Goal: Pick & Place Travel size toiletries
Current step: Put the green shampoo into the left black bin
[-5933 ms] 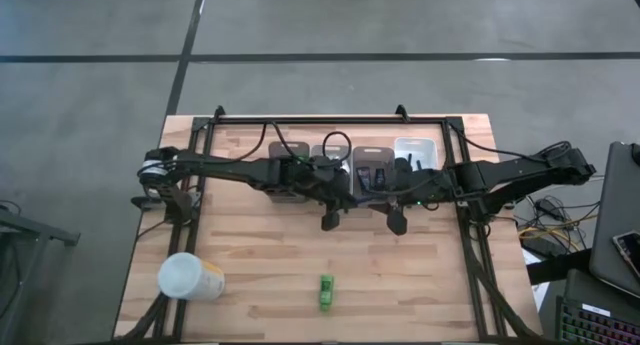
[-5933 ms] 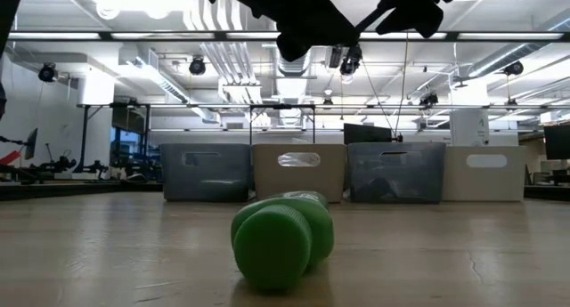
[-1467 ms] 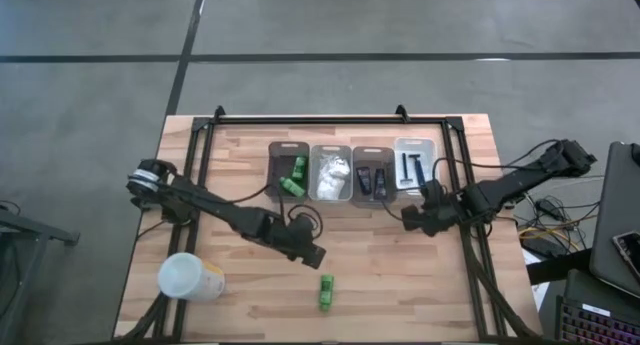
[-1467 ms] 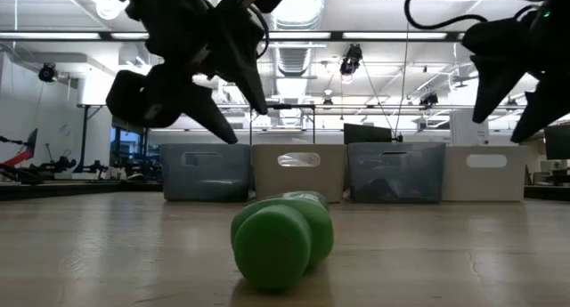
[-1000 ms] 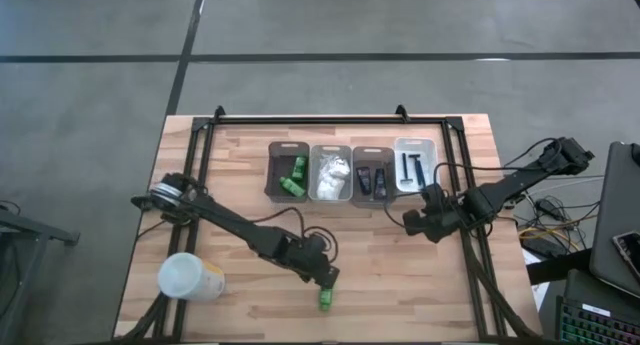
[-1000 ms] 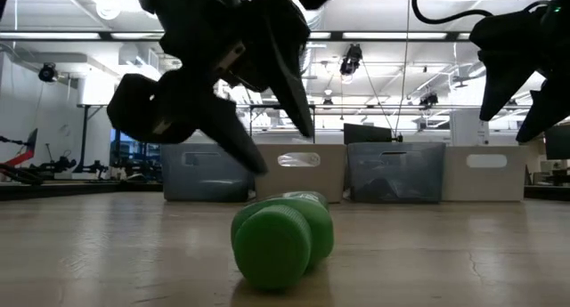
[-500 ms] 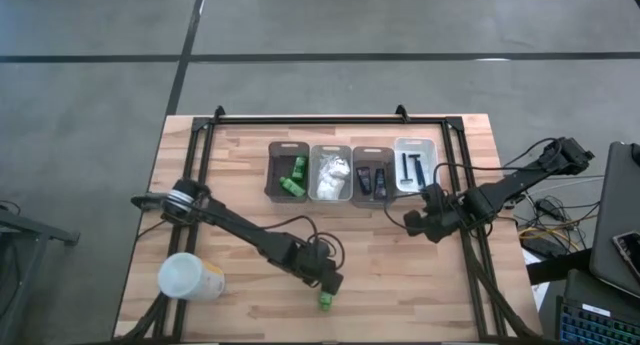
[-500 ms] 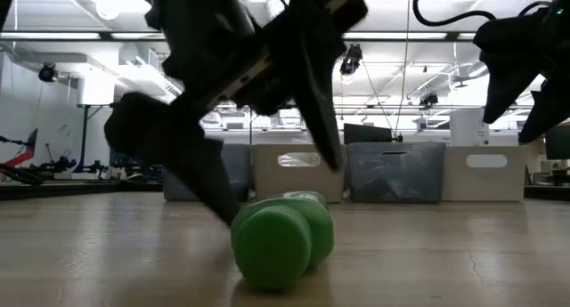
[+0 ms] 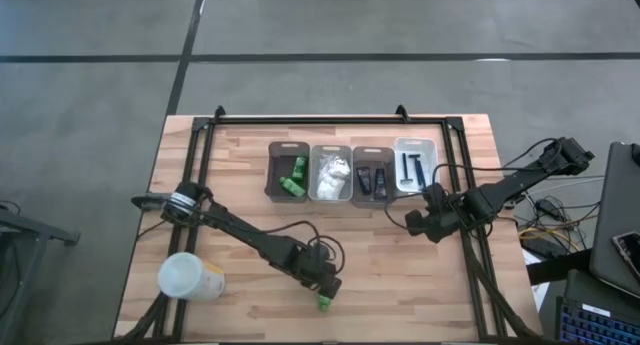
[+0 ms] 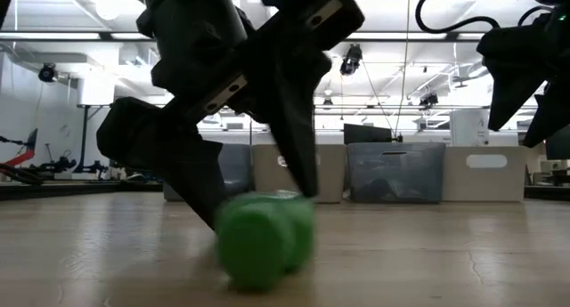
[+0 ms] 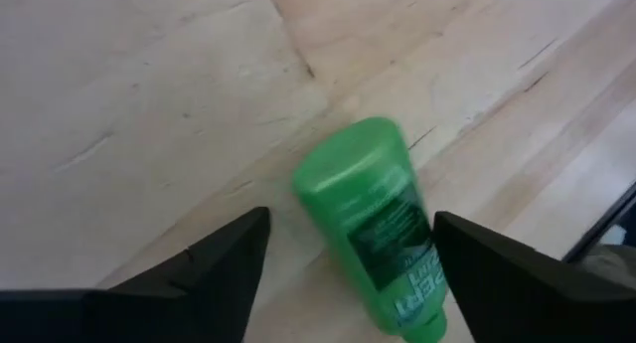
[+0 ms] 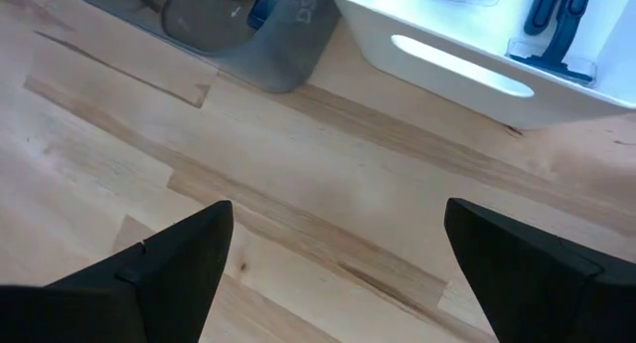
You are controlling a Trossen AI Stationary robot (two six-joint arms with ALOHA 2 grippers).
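One green little bottle (image 9: 324, 302) lies on its side on the wooden table near the front edge, its round end toward the low camera (image 10: 258, 240). My left gripper (image 9: 325, 287) is down over it, open, with a finger on either long side (image 11: 350, 219). My right gripper (image 9: 413, 223) hangs open above the table just in front of the bins, holding nothing (image 12: 348, 273). My left gripper comes at the bottle from above, slanting toward the near edge, its fingers along the bottle's two long sides. In the low view one finger (image 10: 298, 160) meets the bottle's upper side (image 10: 301, 209). The bottle lies on the table, not lifted.
Four bins stand in a row at the back: one with green bottles (image 9: 289, 173), one with white packets (image 9: 331, 175), one with black tubes (image 9: 372, 175), and a white one with razors (image 9: 414, 165). A large white cylinder (image 9: 188, 277) lies at the front left.
My left gripper has come down and toward the near edge until its fingers straddle the green bottle. The bottle has shifted a little toward the table's left and shows blurred. My right gripper has moved lower and sideways.
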